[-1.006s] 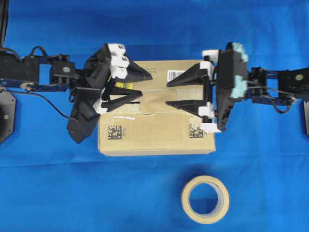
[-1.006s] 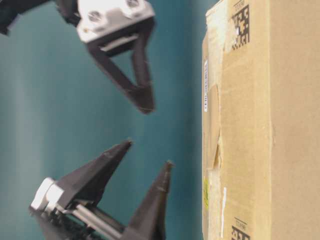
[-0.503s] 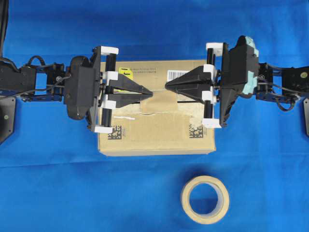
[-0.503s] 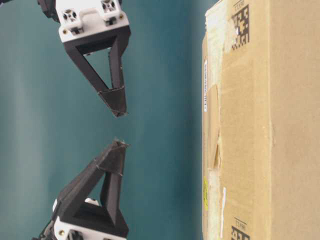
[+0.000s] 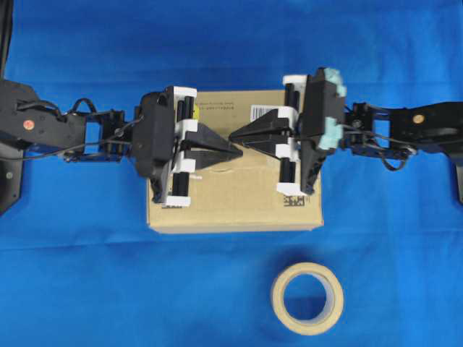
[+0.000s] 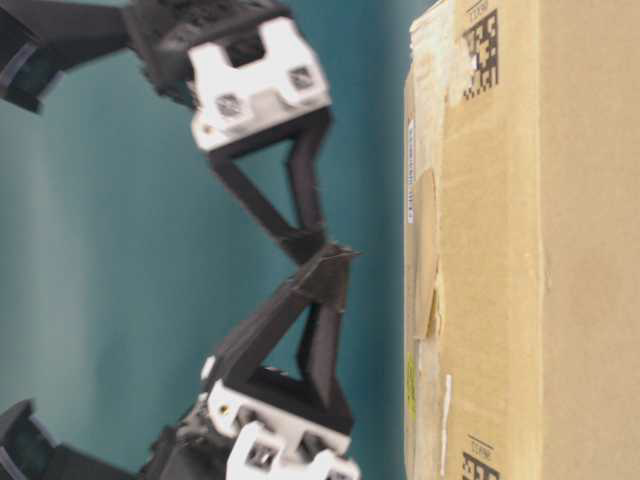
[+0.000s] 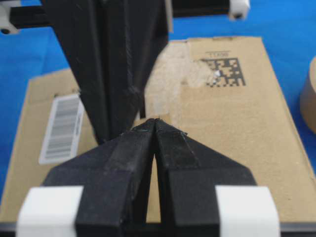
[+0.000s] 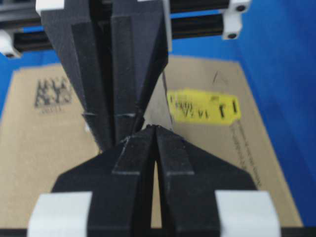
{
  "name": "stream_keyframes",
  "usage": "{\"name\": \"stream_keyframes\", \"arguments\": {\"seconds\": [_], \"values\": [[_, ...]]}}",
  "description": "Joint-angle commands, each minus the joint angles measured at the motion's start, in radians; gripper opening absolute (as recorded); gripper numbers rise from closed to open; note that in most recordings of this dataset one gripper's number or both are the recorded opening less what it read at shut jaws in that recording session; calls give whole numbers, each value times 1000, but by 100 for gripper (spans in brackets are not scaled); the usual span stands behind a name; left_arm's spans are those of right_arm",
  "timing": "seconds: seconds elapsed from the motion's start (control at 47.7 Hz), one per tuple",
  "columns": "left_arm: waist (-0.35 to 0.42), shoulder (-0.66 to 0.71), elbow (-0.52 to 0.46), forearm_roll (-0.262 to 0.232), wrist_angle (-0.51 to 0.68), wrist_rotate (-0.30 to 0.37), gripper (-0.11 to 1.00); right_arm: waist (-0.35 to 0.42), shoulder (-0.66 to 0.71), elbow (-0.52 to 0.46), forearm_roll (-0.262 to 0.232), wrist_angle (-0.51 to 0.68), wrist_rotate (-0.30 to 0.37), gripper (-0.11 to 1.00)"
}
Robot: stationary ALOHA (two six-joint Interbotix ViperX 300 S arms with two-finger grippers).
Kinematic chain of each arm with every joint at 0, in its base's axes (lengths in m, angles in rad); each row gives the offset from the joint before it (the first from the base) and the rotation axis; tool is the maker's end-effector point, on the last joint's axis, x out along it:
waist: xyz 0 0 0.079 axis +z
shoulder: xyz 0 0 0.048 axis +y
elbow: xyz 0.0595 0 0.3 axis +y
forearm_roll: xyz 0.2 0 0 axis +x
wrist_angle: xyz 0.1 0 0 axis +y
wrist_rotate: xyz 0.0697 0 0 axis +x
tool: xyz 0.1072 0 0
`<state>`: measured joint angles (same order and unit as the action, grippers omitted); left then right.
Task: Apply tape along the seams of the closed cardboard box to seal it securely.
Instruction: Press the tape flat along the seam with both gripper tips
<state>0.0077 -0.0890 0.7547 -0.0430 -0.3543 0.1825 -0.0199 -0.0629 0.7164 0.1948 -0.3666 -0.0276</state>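
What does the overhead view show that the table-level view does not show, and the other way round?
Only the overhead view shows the tape roll on the blue cloth and both arms from above. Only the table-level view shows the gap between the fingertips and the box top, and a tape piece curling up there. Both show the cardboard box and the shut left gripper and right gripper, tips nearly meeting.

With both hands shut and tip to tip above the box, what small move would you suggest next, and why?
Probably lower both together: the left hand and right hand are shut, hovering off the brown cardboard box, as the table-level view shows, so they cannot yet press the tan tape piece down.
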Motion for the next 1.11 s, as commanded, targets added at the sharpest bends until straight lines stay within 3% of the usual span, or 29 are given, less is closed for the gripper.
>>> {"name": "stream_keyframes", "arguments": {"seconds": [0.0, 0.377, 0.712, 1.089], "values": [[11, 5, -6, -3, -12, -26, 0, 0, 11, -26, 3, -8, 6, -1], [26, 87, 35, -2, -5, -156, 0, 8, 67, -18, 14, 32, 17, -1], [26, 80, 58, -3, -3, -172, 0, 17, 74, -3, 21, 81, 18, -1], [31, 18, 164, -2, -2, -176, 0, 2, -23, 127, 46, 71, 17, -1]]}}
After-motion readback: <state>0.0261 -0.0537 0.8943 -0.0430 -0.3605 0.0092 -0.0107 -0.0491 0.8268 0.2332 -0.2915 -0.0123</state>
